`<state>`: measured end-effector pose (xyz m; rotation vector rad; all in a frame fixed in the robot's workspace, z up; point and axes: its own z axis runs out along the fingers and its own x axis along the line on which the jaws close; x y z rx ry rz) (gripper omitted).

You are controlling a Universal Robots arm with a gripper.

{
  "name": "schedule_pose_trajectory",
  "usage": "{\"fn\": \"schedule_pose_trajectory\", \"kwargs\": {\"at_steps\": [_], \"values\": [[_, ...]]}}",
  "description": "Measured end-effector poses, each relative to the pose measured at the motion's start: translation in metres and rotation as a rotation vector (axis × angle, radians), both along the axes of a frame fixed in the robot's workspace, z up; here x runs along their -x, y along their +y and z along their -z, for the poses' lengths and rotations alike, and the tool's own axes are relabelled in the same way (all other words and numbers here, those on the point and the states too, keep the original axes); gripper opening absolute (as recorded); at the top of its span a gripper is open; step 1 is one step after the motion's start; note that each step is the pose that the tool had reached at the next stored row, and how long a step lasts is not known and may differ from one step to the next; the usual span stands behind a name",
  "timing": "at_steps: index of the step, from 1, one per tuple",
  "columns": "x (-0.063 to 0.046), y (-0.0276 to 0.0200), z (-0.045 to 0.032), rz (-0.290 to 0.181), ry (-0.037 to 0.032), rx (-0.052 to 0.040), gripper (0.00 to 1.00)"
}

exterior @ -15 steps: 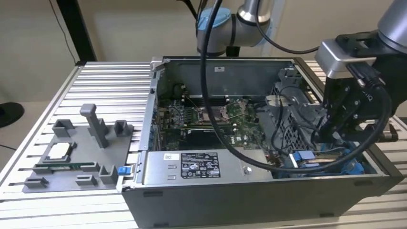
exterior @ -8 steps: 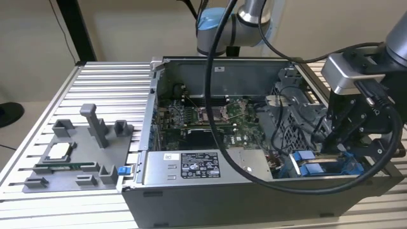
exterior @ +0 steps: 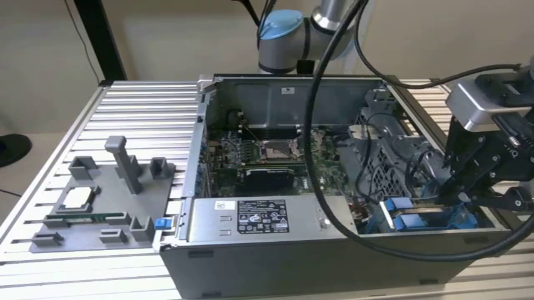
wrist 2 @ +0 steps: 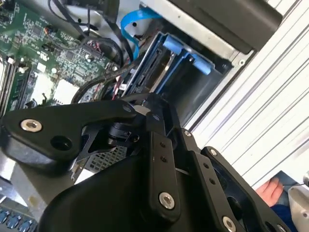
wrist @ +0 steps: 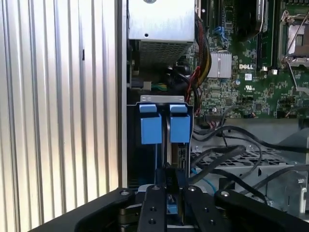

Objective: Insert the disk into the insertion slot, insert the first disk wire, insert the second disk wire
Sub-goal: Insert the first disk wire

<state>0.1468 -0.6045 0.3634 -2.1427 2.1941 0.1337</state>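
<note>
Exterior view. Case, open, on a slatted table. Supply box lies along the near wall. Disk: on edge in the bay, just past the supply box's end toward the exterior view's right, blue frame showing. Gripper: low over the bay, on the disk's far side from the supply box. It is together.

Second wrist view. Disk sits in its blue frame between the bay walls. Black wires and a blue cable loop close beside it.

First wrist view. Disk: blue frame ends in line with the supply box, just beyond it. Gripper is at the disk's other end. Wires sprawl alongside.

Risks, as judged:
- Loose wires may snag on the gripper.
- A tilted disk may bind in the bay.
- A plug offered askew may bend its connector.
</note>
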Motion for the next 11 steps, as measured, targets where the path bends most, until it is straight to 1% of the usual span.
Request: {"fn": "schedule_pose_trajectory", "kwargs": {"at_steps": [3, 5, 11], "values": [[-0.01, 0.0006, 0.0032, 0.0, 0.0073, -0.0003, 0.0], [-0.013, 0.0026, 0.0052, 0.0, 0.0086, -0.0001, 0.0], [-0.014, 0.0158, 0.0131, 0.0, 0.0086, -0.0134, 0.0]]}}
